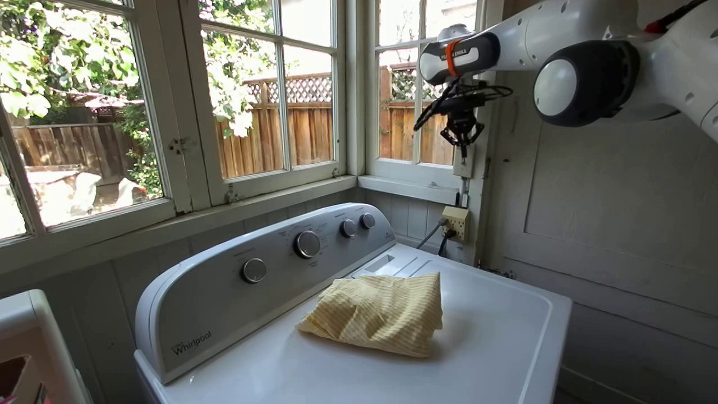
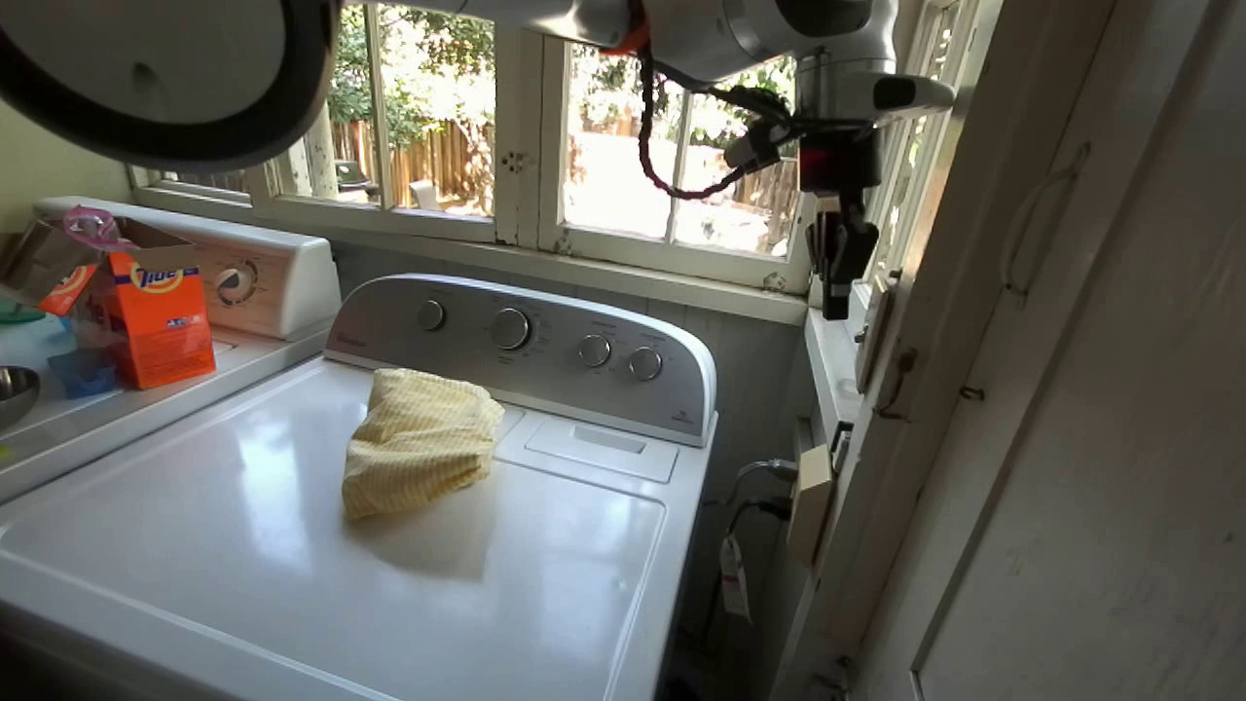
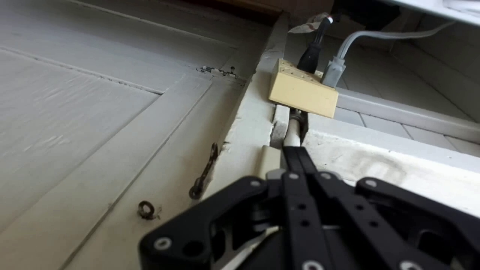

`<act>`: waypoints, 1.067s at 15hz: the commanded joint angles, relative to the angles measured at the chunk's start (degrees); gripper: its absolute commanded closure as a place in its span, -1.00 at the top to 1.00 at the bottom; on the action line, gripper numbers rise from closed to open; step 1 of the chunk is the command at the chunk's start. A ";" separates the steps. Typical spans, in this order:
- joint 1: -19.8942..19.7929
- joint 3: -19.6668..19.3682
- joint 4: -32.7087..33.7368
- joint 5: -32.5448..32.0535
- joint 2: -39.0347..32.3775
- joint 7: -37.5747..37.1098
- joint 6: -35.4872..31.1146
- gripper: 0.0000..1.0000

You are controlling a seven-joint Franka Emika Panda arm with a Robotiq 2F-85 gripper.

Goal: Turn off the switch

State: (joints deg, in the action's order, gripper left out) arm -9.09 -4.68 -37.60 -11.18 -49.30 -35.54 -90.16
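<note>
The switch is a small pale plate on the narrow wall post beside the window. My gripper covers part of it in that exterior view. The switch also shows edge-on in an exterior view, and its cream end shows in the wrist view. My gripper points down in front of the switch plate. It also shows in an exterior view. In the wrist view my gripper has its fingertips pressed together with nothing between them, just beside the plate. I cannot tell whether it touches the switch.
A cream outlet box with two cords plugged in sits below the switch. A window sill runs beside the post. A panelled door stands close by. A Whirlpool washer carries a yellow cloth. A Tide box stands farther off.
</note>
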 commanded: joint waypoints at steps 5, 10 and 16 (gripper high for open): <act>-3.52 4.10 -7.91 1.49 8.97 23.89 1.89 -0.19; -6.37 6.21 -14.85 2.36 15.15 37.69 5.51 0.56; -10.74 8.30 -25.73 4.44 23.50 55.81 5.06 1.00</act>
State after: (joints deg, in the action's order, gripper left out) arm -16.66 1.97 -53.92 -9.47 -32.26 11.97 -83.80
